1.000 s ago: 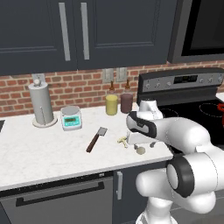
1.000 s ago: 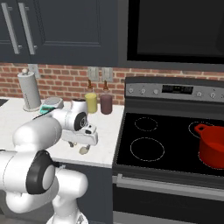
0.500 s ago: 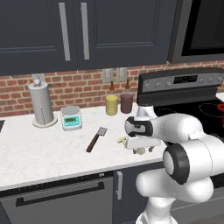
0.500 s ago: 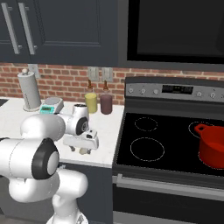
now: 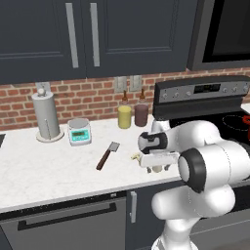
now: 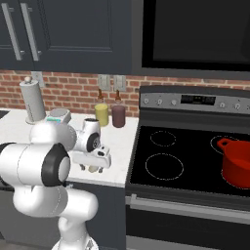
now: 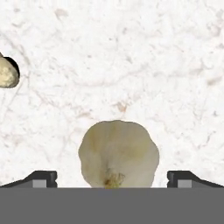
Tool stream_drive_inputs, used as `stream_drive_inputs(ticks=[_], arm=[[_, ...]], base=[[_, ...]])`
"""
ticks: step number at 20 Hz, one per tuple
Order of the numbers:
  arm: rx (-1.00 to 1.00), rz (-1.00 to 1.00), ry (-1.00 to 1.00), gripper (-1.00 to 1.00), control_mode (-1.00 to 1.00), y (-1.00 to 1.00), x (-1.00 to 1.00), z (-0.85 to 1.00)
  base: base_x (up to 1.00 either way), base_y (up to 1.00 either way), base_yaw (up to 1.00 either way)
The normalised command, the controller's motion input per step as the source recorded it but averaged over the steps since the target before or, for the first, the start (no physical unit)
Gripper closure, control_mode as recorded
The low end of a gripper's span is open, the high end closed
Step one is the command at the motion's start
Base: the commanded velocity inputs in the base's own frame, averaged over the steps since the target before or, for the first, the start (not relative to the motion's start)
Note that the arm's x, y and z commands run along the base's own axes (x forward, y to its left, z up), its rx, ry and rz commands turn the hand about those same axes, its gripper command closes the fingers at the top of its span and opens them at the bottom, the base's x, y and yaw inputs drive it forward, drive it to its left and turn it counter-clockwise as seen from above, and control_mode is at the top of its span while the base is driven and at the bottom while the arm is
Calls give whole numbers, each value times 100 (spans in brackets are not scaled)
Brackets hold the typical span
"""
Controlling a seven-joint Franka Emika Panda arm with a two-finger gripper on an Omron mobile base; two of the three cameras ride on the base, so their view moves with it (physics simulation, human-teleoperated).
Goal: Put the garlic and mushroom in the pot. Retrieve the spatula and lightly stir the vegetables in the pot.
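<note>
Gripper [image 7: 112, 179] spread wide, grasping nothing, low over the garlic [image 7: 118, 154] near the front edge of the counter [image 5: 53, 166], toward its stove end. Bulb sits centred between the finger tips. Judged light, firm, papery-skinned and rounded: likely to roll or squirt out of a skewed pinch. Best taken across its widest middle, gently. Mushroom [image 7: 8, 72] lies apart on the marble. Pot [image 6: 237, 162] waits at the stove's right side.

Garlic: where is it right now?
The garlic lies on the white counter, centred between the open jaws in the hand view, with the mushroom off to its left.
</note>
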Motion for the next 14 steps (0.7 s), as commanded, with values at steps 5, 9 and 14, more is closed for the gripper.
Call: stream_drive_inputs(ticks=[5,9,14], arm=[[0,0,0,-100,-100,0,11,-19],[0,0,0,100,-100,0,9,-16],[0,0,0,100,-100,0,0,-3]], base=[[0,0,0],[0,0,0],[0,0,0]])
